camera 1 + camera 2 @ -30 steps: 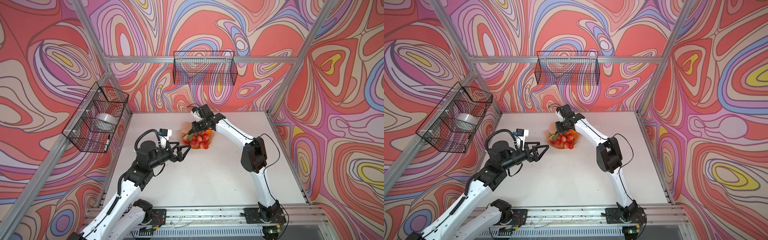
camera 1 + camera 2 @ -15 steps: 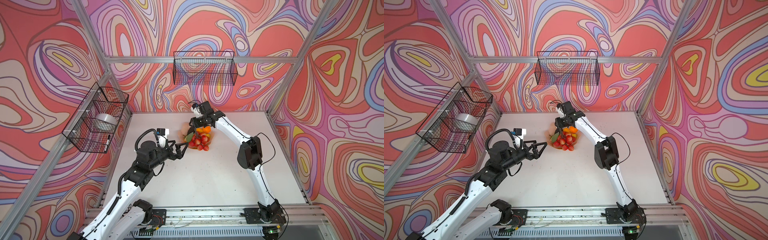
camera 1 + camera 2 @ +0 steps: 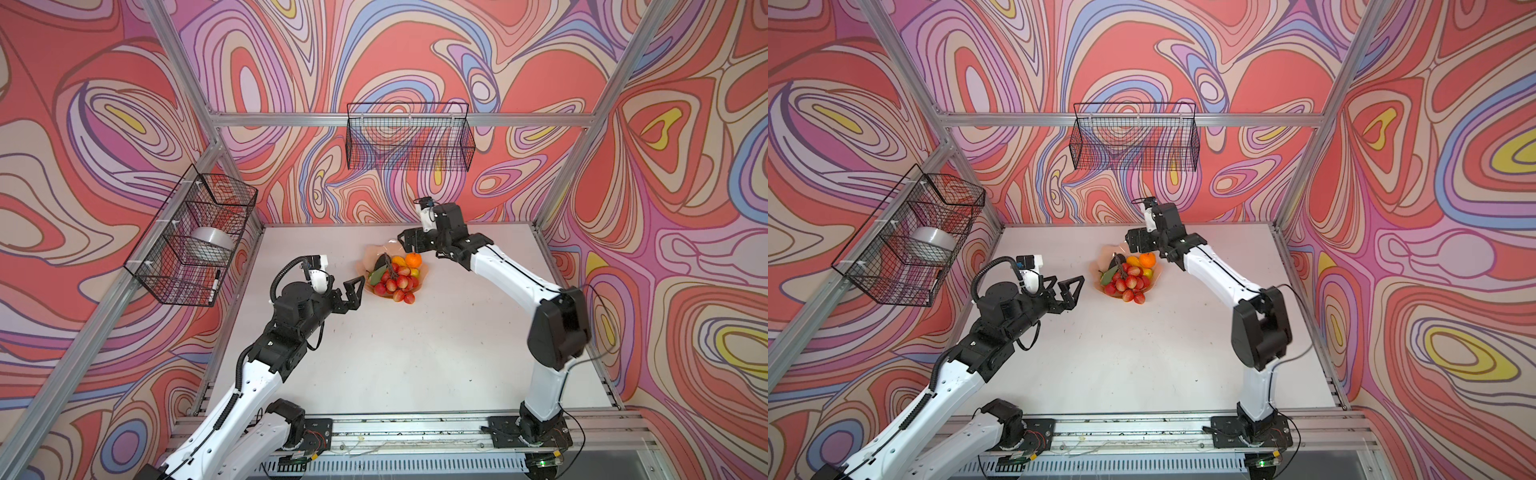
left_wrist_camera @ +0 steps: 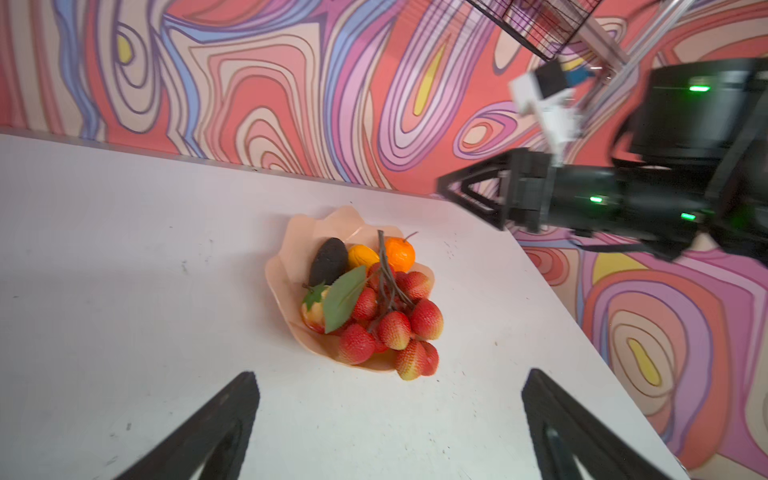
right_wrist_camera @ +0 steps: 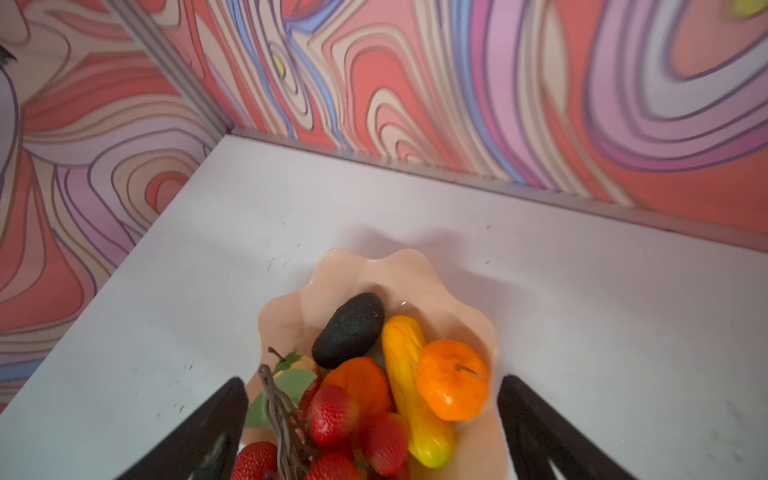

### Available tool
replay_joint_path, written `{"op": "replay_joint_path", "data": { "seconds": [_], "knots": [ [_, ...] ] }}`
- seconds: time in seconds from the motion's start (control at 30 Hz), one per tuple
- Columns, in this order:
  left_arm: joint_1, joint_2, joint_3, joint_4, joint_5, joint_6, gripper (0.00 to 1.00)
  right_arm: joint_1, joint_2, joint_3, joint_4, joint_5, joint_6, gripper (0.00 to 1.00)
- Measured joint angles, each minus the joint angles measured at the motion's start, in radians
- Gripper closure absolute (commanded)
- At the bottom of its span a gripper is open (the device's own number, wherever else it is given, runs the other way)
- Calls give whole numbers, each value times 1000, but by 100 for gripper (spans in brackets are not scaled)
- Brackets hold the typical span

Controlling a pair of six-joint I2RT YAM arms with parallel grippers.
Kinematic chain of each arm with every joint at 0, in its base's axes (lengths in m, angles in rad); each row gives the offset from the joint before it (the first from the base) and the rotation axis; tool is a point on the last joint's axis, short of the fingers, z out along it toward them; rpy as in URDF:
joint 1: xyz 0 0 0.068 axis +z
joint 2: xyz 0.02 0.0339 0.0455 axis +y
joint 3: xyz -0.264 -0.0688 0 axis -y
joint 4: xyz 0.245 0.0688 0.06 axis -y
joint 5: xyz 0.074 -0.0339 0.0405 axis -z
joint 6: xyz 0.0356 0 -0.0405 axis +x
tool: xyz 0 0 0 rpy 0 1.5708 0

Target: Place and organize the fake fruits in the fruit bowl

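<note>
A matte white tabletop (image 3: 415, 353), lightly scuffed, sits inside walls (image 3: 415, 50) printed with red, lilac and cream swirls and framed in aluminium bars (image 3: 395, 119). Black wire baskets hang at 12 o'clock (image 3: 409, 137) and 9 o'clock (image 3: 191, 237); the latter holds a white round bowl (image 3: 212, 243).

The fruit bowl (image 3: 374, 255), translucent peach with a scalloped petal rim, rests toward 12 o'clock on the table. The pebbled red bunch (image 3: 395, 284), with twiggy brown stem and green leaf, fills its 6 o'clock half and spills over the rim. The rough black avocado (image 3: 380, 262) lies at 10 o'clock, a dimpled orange (image 3: 413, 260) at 2 o'clock, and a smooth yellow elongated fruit (image 5: 409, 395) between them. A second orange (image 5: 361, 382) and a red-yellow tapered fruit (image 4: 311, 311) peek from under the bunch.

The left gripper (image 4: 390, 374) hovers at the bowl's 8 o'clock, spread wide and empty. The right gripper (image 5: 370, 379), a second ago low over the fruit, has drawn back toward 1 o'clock, its fingers wide apart, gripping nothing.
</note>
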State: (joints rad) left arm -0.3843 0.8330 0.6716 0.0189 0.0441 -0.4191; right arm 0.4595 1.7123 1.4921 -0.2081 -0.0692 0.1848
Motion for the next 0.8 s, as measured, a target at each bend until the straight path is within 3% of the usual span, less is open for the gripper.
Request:
{"op": "replay_joint_path", "data": {
  "seconds": [0.13,0.3,0.4,0.5,0.63,0.8],
  "knots": [
    [0,35,-88,100,-187,89,0,-39,-291,-311,171,106,4,2],
    [65,165,-252,233,-351,199,0,-187,-453,-659,302,240,6,2],
    [199,208,-309,253,-367,220,0,-315,-467,-851,369,280,10,2],
    [275,252,-334,363,-387,249,0,-380,-460,-979,450,316,8,1],
    [341,422,-317,452,-340,252,0,-395,-380,-1026,649,322,-18,2],
    [360,614,-307,642,-292,304,0,-450,-227,-1049,907,267,-62,1]
  ]
}}
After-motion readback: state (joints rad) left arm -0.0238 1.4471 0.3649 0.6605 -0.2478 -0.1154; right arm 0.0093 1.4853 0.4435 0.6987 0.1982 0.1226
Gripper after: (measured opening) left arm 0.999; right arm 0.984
